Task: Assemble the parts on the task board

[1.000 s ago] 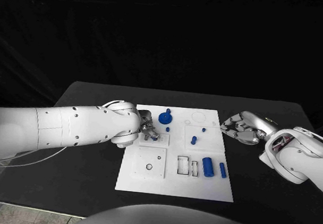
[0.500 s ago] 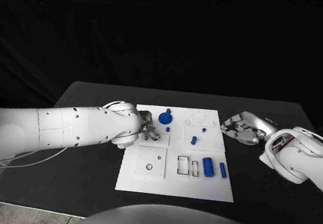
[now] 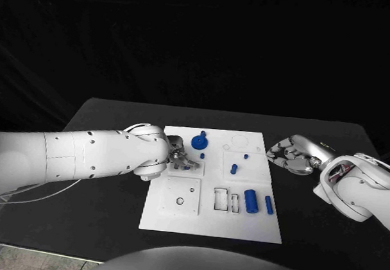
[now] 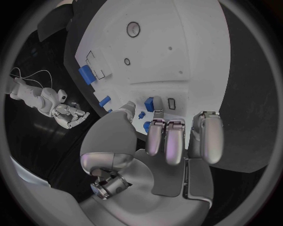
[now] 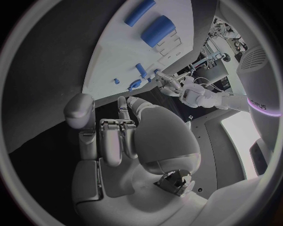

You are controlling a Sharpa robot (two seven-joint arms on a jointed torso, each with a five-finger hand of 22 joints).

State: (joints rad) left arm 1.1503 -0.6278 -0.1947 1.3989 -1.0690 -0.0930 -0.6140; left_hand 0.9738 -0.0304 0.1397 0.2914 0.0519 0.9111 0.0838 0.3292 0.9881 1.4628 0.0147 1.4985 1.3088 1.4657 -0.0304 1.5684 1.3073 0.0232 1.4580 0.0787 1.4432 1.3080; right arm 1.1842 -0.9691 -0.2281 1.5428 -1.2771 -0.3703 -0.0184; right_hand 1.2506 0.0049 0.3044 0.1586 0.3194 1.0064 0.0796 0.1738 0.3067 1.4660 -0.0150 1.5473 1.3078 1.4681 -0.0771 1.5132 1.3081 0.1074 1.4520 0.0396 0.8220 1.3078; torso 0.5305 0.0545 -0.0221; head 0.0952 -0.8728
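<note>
Black table [image 3: 104, 210] bears white task board [image 3: 242, 226].

The task board [image 3: 213, 220] lies in the middle of the counter [image 3: 104, 203]. The left hand [image 3: 180, 157] is over the board's far left part, its fingers [image 4: 167, 141] just beside a small part [image 4: 149, 103]. A round part [image 3: 201, 142] stands behind that hand. Two cylindrical parts [image 3: 252, 201] lie side by side near the board's right edge, with two smaller parts [image 3: 233, 169] behind them. The right hand [image 3: 291, 154] is over the counter just right of the board's far right corner
</note>
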